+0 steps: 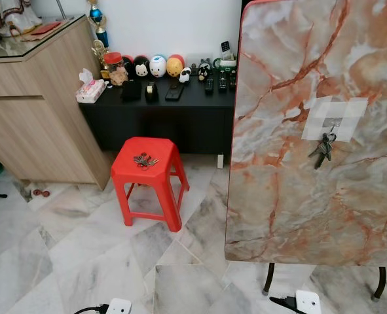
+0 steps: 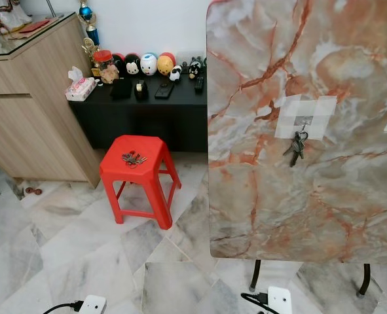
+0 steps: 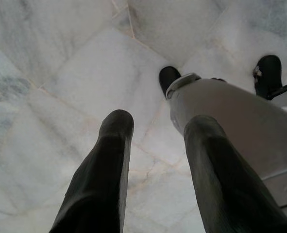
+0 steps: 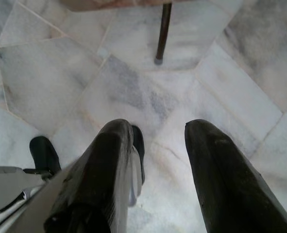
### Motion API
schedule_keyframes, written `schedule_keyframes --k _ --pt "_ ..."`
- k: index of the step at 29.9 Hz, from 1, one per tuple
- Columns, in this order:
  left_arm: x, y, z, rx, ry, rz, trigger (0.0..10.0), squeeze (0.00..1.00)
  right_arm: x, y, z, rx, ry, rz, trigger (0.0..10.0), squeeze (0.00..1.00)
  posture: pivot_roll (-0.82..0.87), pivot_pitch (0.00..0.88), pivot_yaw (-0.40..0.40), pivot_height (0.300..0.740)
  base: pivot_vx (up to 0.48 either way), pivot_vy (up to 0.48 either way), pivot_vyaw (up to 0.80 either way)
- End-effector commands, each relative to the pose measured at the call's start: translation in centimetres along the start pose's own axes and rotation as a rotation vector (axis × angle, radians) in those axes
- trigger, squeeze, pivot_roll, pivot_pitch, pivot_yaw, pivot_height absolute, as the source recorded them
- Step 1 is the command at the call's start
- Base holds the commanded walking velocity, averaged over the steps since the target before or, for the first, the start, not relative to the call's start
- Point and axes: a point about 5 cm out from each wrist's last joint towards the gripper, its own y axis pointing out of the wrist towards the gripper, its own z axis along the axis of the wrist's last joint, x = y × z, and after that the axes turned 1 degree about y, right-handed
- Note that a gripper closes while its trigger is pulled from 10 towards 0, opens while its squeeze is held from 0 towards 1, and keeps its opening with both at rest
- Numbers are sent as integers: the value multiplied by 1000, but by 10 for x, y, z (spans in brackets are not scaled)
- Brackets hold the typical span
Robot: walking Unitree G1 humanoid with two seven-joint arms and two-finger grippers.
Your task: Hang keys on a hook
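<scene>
Keys (image 1: 145, 160) lie on your red stool (image 1: 129, 171), well away from both claws (image 3: 155, 145) (image 4: 158, 145), hanging low, fingers apart.

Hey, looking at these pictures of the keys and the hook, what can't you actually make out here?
- Hook: too small in the eye views; the taped patch and the hanging keys cover most of it.
- Keys on the red stool: too small to count.
- Marbled board: cut off by the top and right edges.
- Its legs: mostly hidden behind the board.
- Left tool and right tool: both open, hanging over the floor.
</scene>
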Motion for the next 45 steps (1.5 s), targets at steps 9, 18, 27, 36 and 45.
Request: schedule_keyframes --k 9,18,27,36,45 --pt "1 0 -6 -9 -14 -3 10000 0 -12 1 4 5 -9 28 10000 0 -177 0 45 740 0 361 0" --pt "1 -1 -7 -21 0 -13 10000 0 -14 1 0 -16 -27 30 10000 0 -183 0 52 740 0 359 0" --pt "0 -1 -5 -17 17 -17 10000 0 -9 0 -7 -28 -21 16 10000 0 -179 3 57 740 0 358 0" --pt "-1 0 -2 -11 3 -15 10000 0 -10 0 -6 -26 -14 12 10000 0 -173 33 57 740 0 356 0" --pt "-1 0 0 -9 -1 -18 10000 0 -11 0 -5 -24 -39 18 10000 0 -158 54 48 740 0 352 0"
